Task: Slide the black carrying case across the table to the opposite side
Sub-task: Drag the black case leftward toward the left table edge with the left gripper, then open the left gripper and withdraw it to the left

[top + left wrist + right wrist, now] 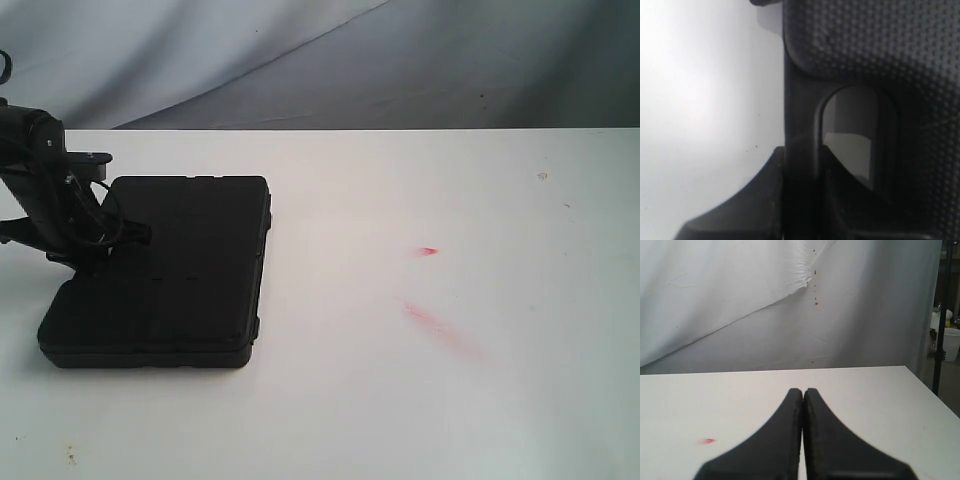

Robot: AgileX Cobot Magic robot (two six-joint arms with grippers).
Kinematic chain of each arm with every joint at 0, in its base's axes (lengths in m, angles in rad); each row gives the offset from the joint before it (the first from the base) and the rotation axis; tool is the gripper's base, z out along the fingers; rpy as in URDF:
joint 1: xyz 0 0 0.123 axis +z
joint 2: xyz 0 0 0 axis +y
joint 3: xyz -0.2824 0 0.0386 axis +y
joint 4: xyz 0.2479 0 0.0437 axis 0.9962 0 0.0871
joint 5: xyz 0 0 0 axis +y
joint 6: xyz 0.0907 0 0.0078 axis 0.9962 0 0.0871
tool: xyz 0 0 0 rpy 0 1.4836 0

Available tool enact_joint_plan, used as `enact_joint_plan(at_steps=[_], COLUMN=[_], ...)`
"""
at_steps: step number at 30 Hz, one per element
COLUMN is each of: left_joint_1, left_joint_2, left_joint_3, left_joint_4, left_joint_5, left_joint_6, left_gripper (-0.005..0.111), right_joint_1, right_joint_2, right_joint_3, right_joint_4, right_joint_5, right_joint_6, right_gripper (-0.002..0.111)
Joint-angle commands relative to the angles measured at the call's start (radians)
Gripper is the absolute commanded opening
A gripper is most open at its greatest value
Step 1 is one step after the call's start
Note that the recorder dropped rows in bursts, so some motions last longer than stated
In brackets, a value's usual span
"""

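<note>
The left gripper (802, 155) clamps the case (170, 270) at its left edge; open the gripper and let go, leaving the case flat on the table (450, 400) at the left side. The right gripper (803, 405) is closed, empty.

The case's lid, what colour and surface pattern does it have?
The case is matte black with a fine dotted texture, best seen in the left wrist view.

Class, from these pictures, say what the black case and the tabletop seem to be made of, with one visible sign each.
Case: likely moulded plastic, matte black; the left wrist view shows fine stippled texture and rounded edges. Table: smooth, plain white, faintly sheened, perhaps laminate or painted board; unclear which.
</note>
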Motion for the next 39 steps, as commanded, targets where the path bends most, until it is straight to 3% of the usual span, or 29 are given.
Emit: enact_joint_plan(at_steps=[1,9,22,33,39], left_joint_1=[0.014,0.014,0.014,0.004,0.004], left_joint_2=[0.008,0.008,0.008,0.000,-0.095], left_joint_3=[0.014,0.014,0.014,0.014,0.058], left_joint_4=[0.036,0.036,0.036,0.028,0.014], left_joint_5=[0.006,-0.009,-0.045,-0.050,-0.097], left_joint_6=[0.006,0.006,0.006,0.006,0.006], left_gripper=[0.000,0.004,0.045,0.048,0.048], right_joint_1=[-0.008,-0.008,-0.008,-0.008,-0.008], right_joint_2=[-0.007,-0.007,-0.007,-0.007,-0.007], right_joint_3=[0.004,0.004,0.004,0.004,0.004], right_joint_4=[0.011,0.011,0.011,0.011,0.011], right_joint_5=[-0.003,-0.003,-0.003,-0.003,-0.003], right_joint_6=[0.000,0.000,-0.002,-0.002,-0.002], right_gripper=[0.000,0.000,0.000,0.000,0.000])
